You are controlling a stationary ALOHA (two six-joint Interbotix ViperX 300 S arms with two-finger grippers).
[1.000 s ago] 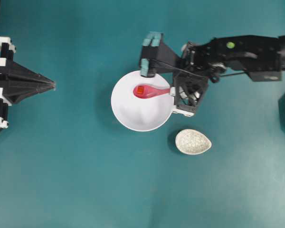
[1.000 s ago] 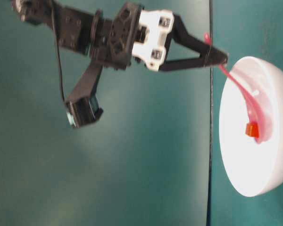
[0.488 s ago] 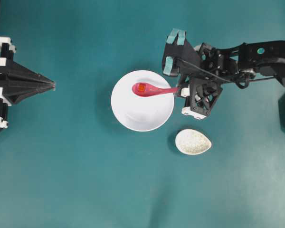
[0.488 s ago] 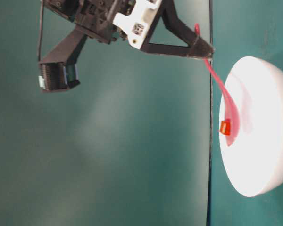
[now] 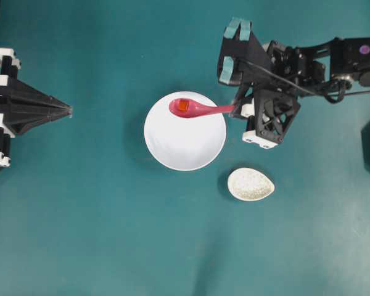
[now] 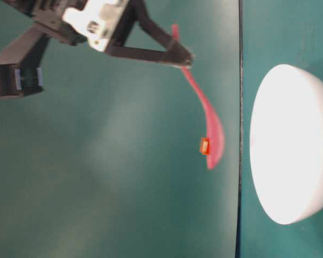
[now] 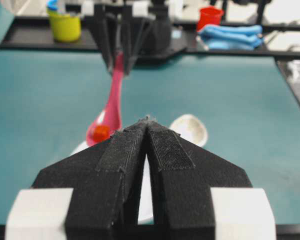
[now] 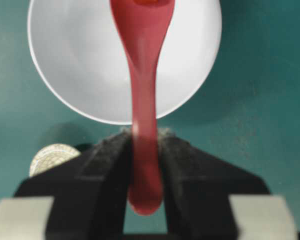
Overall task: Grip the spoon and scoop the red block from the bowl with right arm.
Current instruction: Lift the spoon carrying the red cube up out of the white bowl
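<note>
My right gripper [image 5: 236, 110] is shut on the handle of the pink-red spoon [image 5: 197, 109]; the handle shows clamped between its black fingers [image 8: 107, 160]. The tiny red block [image 5: 182, 105] rests in the spoon's scoop. The spoon [image 6: 212, 134] hangs in the air above the white bowl [image 6: 285, 145], clear of its rim, with the block [image 6: 204, 145] on it. From overhead, the scoop is over the far part of the bowl [image 5: 185, 145], which holds nothing else. My left gripper [image 5: 68, 111] stays at the left edge, shut and holding nothing, its tips [image 7: 147, 120] pointing at the bowl.
A small egg-shaped crackle-patterned dish [image 5: 251, 184] sits on the teal table just right of the bowl and nearer the front. A yellow cup [image 7: 64, 25], a red cup [image 7: 210, 16] and blue cloth [image 7: 237, 36] lie beyond the table's far edge.
The right gripper has lifted the spoon, with the red block in its scoop, up out of the bowl and drawn back to the right. The left gripper has not moved.
</note>
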